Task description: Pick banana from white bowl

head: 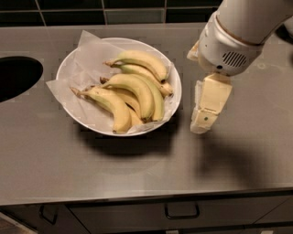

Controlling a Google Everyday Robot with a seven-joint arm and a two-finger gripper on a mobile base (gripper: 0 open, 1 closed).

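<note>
Several bananas (137, 87) in white bowl (146, 45); likely light, soft, easily bruised; grasp topmost at mid-body; tool (206, 107) just beside bowl, over counter (137, 169); closure: cannot tell.

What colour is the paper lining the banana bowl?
White, clearest in the camera view: the paper matches the white bowl. The gripper hangs beside it.

- The bowl (146, 45) sits on the counter (137, 169), a bit left of the middle.
- Paper (87, 59) lies in the bowl, and its corners stick out over the left edge.
- The bananas (132, 89) lie in a heap on the paper.
- The gripper (203, 121) hangs just beside the bowl, on its right, and points down at the counter.
- A round hole (16, 77) is in the counter, far left.
- A tiled wall (91, 7) is behind the counter.
- Drawers (183, 212) are below its front edge.
</note>
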